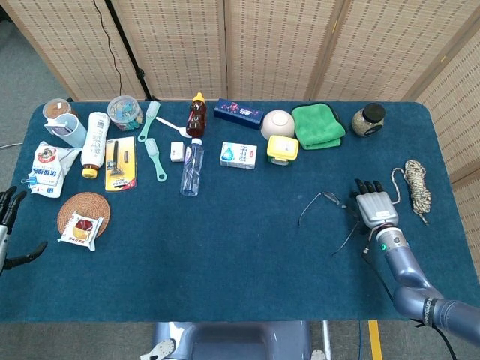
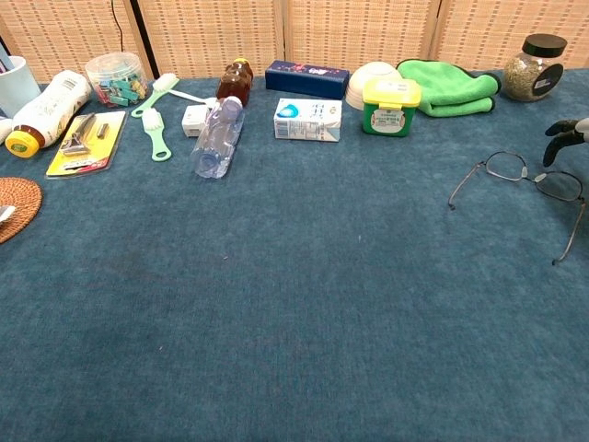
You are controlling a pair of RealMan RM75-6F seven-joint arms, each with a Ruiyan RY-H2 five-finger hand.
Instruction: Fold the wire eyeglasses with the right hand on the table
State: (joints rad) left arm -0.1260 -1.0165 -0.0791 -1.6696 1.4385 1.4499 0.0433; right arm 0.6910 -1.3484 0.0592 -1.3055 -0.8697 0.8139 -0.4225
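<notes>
Right hand (image 1: 374,205) sits at the table's 4 o'clock edge, fingers spread and extended, holding nothing, just beside the wire eyeglasses (image 1: 330,210). Probably hovering there to line up on a temple arm. In the chest view only its dark fingertips (image 2: 563,133) show at the 3 o'clock border.

Eyeglasses lie on the blue table (image 1: 225,247), both temples open and splayed toward the near edge, so not yet folded. Thin dark metal wire, small rounded lenses, flimsy; likely to slide on the short-pile cloth unless pinned.

Left hand (image 1: 9,225) is at the 9 o'clock edge, well apart from the task; fingers spread, empty, looks parked.

Rope coil (image 1: 415,187) at 3 o'clock of the right hand, twisted pale cord.

Further off, toward 12 o'clock, a row of clutter, out of the working zone: folded green cloth (image 1: 317,124), soft terry; glass jar (image 1: 368,118) with dark lid; white bowl (image 1: 277,124) upside down; clear plastic bottle (image 1: 192,166) lying on its side.
</notes>
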